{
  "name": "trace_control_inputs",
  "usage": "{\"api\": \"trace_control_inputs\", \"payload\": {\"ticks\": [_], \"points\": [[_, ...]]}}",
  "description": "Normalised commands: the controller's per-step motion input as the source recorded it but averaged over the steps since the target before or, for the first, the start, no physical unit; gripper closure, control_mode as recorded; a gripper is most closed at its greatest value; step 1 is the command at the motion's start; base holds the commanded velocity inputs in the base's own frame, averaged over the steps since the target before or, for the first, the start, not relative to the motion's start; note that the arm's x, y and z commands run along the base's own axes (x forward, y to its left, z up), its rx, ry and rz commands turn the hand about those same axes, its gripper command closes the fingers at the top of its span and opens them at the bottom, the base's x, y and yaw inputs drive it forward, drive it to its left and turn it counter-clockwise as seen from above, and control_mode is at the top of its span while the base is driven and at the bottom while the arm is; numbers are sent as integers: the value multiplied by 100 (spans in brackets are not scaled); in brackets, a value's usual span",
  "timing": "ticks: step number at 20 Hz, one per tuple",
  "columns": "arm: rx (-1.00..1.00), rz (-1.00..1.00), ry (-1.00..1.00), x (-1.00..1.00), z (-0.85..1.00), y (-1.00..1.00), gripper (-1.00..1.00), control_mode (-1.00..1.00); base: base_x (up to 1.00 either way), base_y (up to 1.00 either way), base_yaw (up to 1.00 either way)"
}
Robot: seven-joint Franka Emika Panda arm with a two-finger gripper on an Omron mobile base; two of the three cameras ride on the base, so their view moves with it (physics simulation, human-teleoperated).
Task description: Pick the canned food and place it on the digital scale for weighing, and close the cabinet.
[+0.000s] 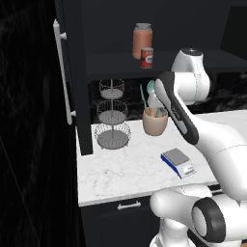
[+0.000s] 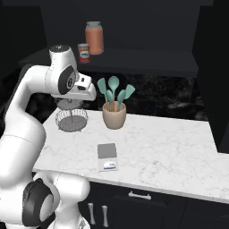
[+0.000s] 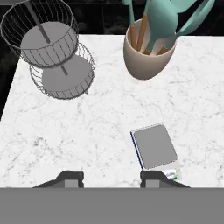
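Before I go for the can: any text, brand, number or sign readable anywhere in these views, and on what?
No text is legible.
Small red can on the black cabinet shelf: white label patch, too blurred to read.
Flat blue-bodied digital scale on the white marble counter: small marks on the white front panel, too small to read.
Orange-pink jar: no label seen.

No readable text, brand, number or sign from my feed. Canned food (image 1: pixel 146 57) on cabinet (image 1: pixel 72 72) shelf — label has white patch, lettering too small for me to read. Digital scale (image 3: pixel 154 146) on counter — white front panel carries small blue and green marks, blurred, I can't make out characters. Orange-pink jar (image 1: pixel 142 40) beside can — plain, unmarked as far as I see.
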Motion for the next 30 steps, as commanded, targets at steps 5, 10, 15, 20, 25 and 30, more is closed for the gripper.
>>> {"api": "trace_control_inputs", "payload": {"ticks": [5, 10, 15, 20, 25, 30], "points": [[0, 0, -11, -25, 0, 0, -100, -100, 0, 0, 0], [-3, 0, -38, -51, 33, 0, -100, -100, 0, 0, 0], [-2, 0, -32, -29, 70, 0, -100, -100, 0, 0, 0], [0, 0, -19, -13, 80, 0, -100, -100, 0, 0, 0], [0, 0, -15, -10, 69, 0, -100, -100, 0, 0, 0], [0, 1, -13, -1, 64, 0, -100, -100, 0, 0, 0]]}}
